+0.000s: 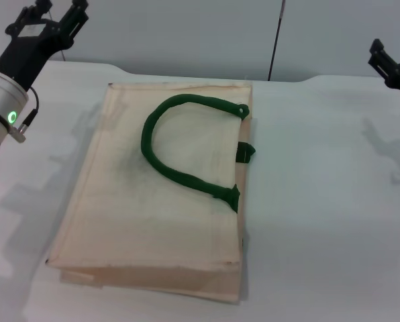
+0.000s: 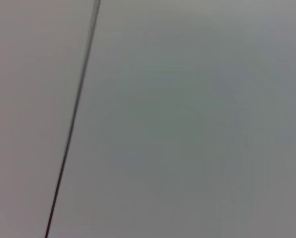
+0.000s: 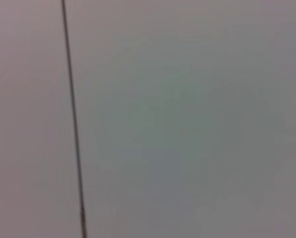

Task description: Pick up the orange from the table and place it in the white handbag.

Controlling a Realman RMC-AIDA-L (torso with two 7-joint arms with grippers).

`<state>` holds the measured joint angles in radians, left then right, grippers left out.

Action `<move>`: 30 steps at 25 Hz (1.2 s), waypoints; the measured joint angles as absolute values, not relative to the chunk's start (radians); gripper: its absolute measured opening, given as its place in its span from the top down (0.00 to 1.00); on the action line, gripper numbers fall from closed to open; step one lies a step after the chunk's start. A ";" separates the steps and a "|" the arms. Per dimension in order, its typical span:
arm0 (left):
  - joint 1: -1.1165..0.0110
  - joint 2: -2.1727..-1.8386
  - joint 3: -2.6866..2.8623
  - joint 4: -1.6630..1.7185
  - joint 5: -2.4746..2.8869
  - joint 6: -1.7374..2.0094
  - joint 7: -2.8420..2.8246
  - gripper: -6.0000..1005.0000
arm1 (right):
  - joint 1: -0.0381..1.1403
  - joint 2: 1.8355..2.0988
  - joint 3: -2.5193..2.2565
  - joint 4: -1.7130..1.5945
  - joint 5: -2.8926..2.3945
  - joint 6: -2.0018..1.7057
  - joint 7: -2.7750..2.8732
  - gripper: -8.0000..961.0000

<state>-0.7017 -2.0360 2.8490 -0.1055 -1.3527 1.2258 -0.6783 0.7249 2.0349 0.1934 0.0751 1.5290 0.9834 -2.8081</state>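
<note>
The white handbag (image 1: pixel 153 208) lies flat on the table (image 1: pixel 321 201) in the head view, its dark green handle (image 1: pixel 148 144) looped on top. The orange is not in view in any frame. My left gripper (image 1: pixel 56 12) is raised at the far left, above and behind the bag's far left corner, fingers spread and empty. My right gripper (image 1: pixel 393 64) is raised at the far right edge of the view, only partly visible, well away from the bag. Both wrist views show only a plain grey wall.
The table's far edge meets a grey wall with a thin dark vertical line (image 1: pixel 276 40); the same line shows in the left wrist view (image 2: pixel 73 119) and the right wrist view (image 3: pixel 73 119). Bare tabletop lies to the bag's right.
</note>
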 joint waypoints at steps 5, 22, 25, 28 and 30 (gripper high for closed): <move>-0.699 -2.032 2.858 -0.069 -1.360 1.225 -0.630 0.23 | 0.717 2.035 0.193 0.073 1.550 0.981 -2.824 0.07; -0.698 -2.038 2.849 -0.006 -1.456 1.233 -0.599 0.23 | 0.721 2.035 0.195 0.077 1.560 0.974 -2.820 0.07; -0.696 -2.038 2.849 -0.003 -1.467 1.233 -0.595 0.23 | 0.722 2.035 0.195 0.077 1.560 0.974 -2.819 0.07; -0.695 -2.037 2.849 -0.003 -1.468 1.232 -0.601 0.23 | 0.721 2.036 0.195 0.077 1.560 0.974 -2.817 0.07; -0.695 -2.037 2.849 -0.002 -1.470 1.229 -0.606 0.23 | 0.719 2.035 0.195 0.077 1.560 0.966 -2.816 0.07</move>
<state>-0.6949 -2.0365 2.8486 -0.0021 -1.4701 1.2288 -0.6063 0.7189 2.0349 0.1948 0.0767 1.5601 0.9659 -2.8156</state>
